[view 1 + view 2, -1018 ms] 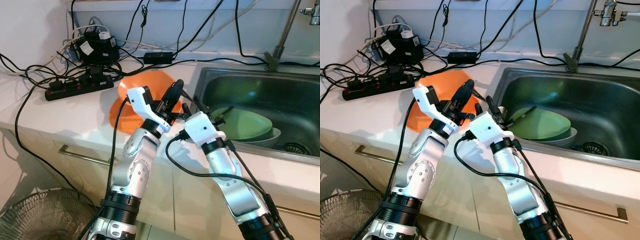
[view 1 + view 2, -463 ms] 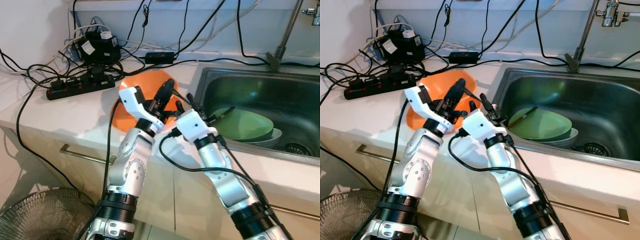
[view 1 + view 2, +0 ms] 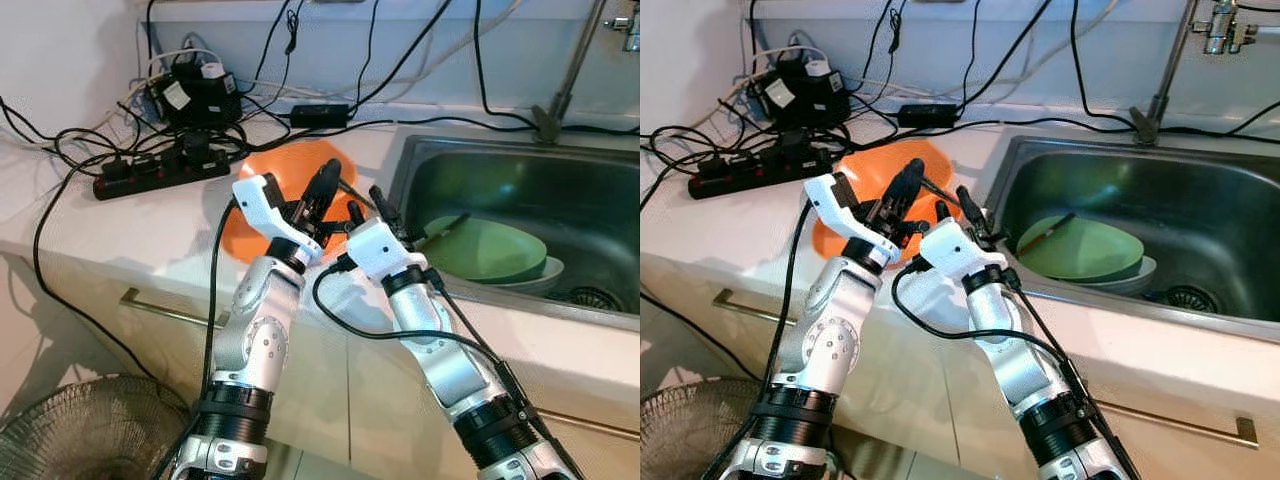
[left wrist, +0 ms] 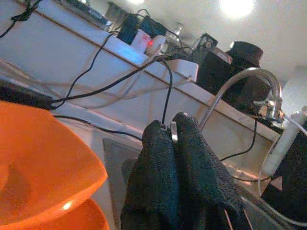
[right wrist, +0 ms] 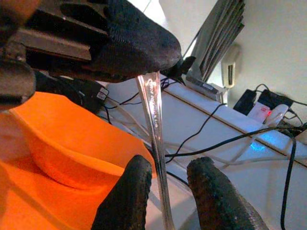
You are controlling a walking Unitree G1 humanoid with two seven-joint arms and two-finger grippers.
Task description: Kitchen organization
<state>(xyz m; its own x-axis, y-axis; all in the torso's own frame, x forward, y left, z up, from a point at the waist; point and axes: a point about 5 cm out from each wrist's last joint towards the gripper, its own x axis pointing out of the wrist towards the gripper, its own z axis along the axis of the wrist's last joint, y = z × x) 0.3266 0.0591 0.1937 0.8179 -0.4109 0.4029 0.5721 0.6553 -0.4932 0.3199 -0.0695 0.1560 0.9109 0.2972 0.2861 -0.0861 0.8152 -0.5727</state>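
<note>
My left gripper (image 3: 325, 176) is raised over the counter above the orange bowls (image 3: 283, 168), shut on the top of a thin silver utensil (image 5: 154, 110). The utensil's handle hangs down from its fingertips (image 4: 178, 128). Just to its right, my right gripper (image 3: 364, 205) is open, with one finger (image 5: 125, 191) on each side of the handle and a gap between them. The orange bowls (image 4: 38, 163) sit stacked beside the sink (image 3: 575, 175). A green plate (image 3: 495, 250) lies in the sink on a paler dish, with a dark stick resting across it.
A black power strip (image 3: 150, 170) and tangled cables (image 3: 200, 95) cover the back left of the counter. The faucet (image 3: 560, 80) stands behind the sink. A drawer handle (image 3: 165, 312) runs below the counter edge, and a fan grille (image 3: 90, 430) lies on the floor at the left.
Both arms have shifted left, toward the orange bowls. The right gripper has moved along with the left gripper, and its fingers now flank the utensil's handle.
</note>
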